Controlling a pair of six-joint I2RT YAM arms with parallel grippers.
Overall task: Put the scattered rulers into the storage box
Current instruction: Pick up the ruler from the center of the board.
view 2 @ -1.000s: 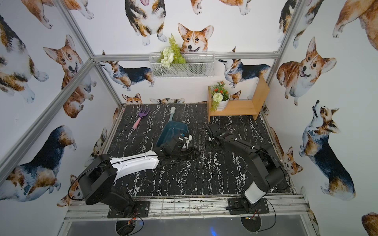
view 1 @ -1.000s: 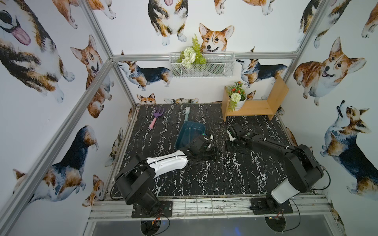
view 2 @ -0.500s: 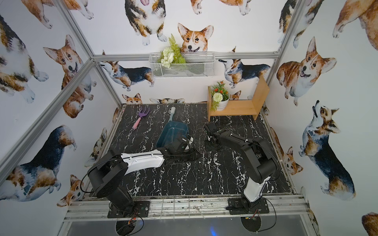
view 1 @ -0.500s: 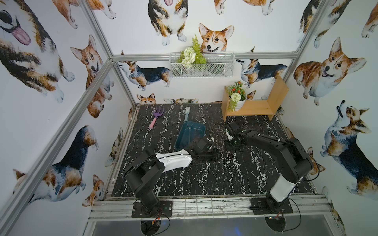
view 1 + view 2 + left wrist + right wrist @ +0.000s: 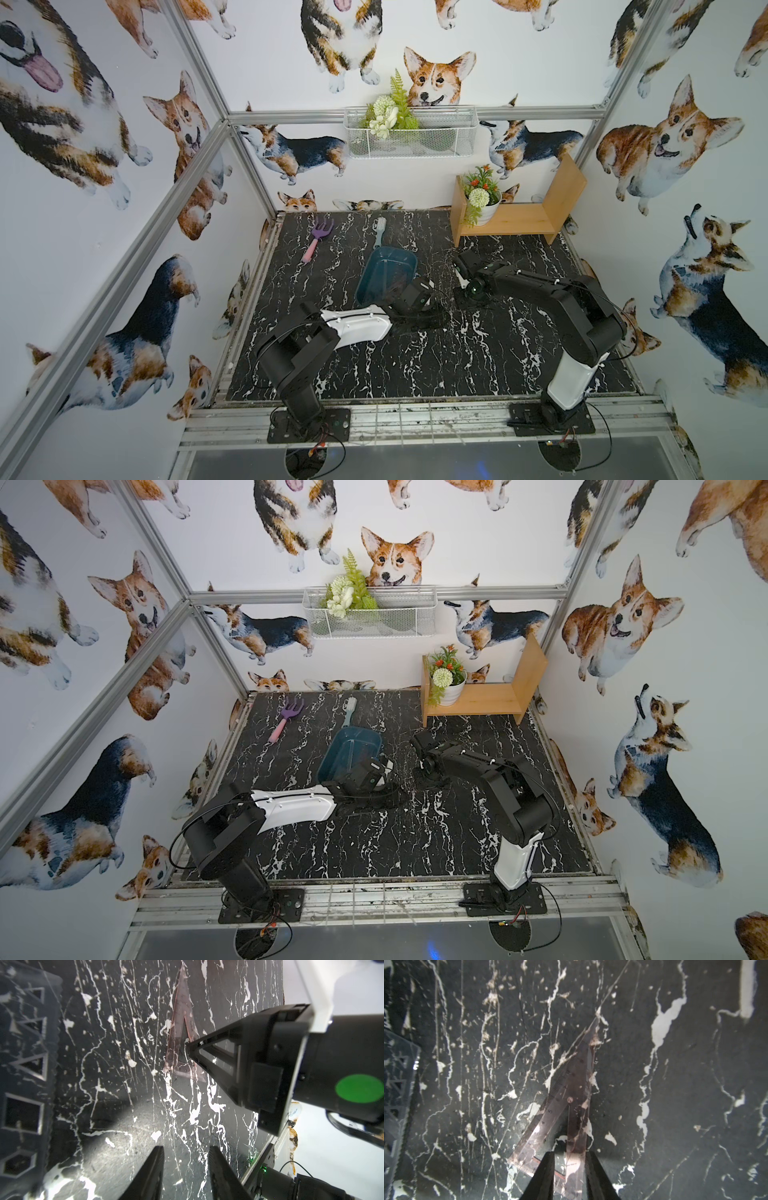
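The right jaws, apart around the thin ruler [image 5: 578, 1118] near the box [image 5: 370, 270], may slip off its flat edge; left jaws apart too.

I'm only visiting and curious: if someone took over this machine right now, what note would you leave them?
Left tool: open, empty, over the table near the storage box.
Right tool: jaws astride one leg of the tinted triangle ruler, flat on the table; grip unclear.
Clear stencil ruler: lying on the table.
Done: perhaps one pale strip in the box; too faint to confirm.
To do: box both rulers.
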